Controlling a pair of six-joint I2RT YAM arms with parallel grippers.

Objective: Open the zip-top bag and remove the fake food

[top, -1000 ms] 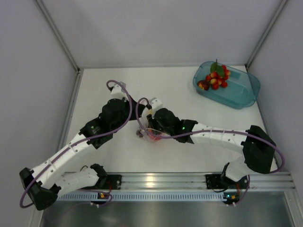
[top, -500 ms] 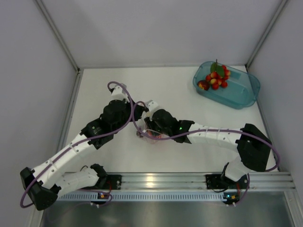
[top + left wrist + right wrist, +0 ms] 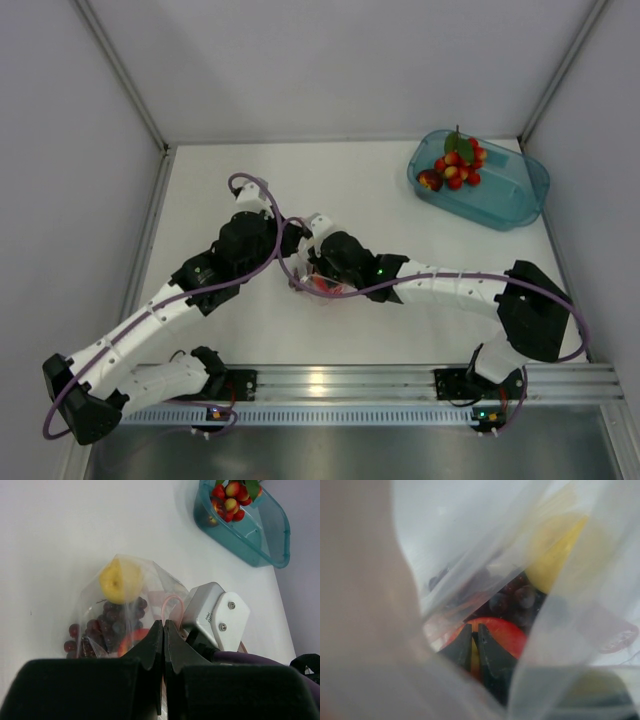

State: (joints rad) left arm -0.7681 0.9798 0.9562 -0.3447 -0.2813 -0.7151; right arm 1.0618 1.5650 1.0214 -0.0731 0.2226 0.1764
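Observation:
The zip-top bag (image 3: 150, 587) lies mid-table, also seen in the top view (image 3: 322, 287). My left gripper (image 3: 163, 622) is shut on its pink zip edge. A yellow lemon (image 3: 119, 581), dark purple grapes (image 3: 107, 625) and a red apple (image 3: 131, 639) are inside. My right gripper (image 3: 474, 628) is inside the bag, with its jaws closed to a narrow slit on a yellowish part of the red apple (image 3: 505, 635). Grapes (image 3: 517, 597) and the lemon (image 3: 555, 555) lie beyond it. In the top view both grippers, left (image 3: 297, 246) and right (image 3: 318, 272), meet at the bag.
A teal tub (image 3: 500, 195) stands at the back right and holds red berries with green leaves (image 3: 457, 165). It also shows in the left wrist view (image 3: 255, 535). Grey walls enclose the table on the left, back and right.
My right arm has come down a little, pushing further into the bag. The left arm has barely moved.

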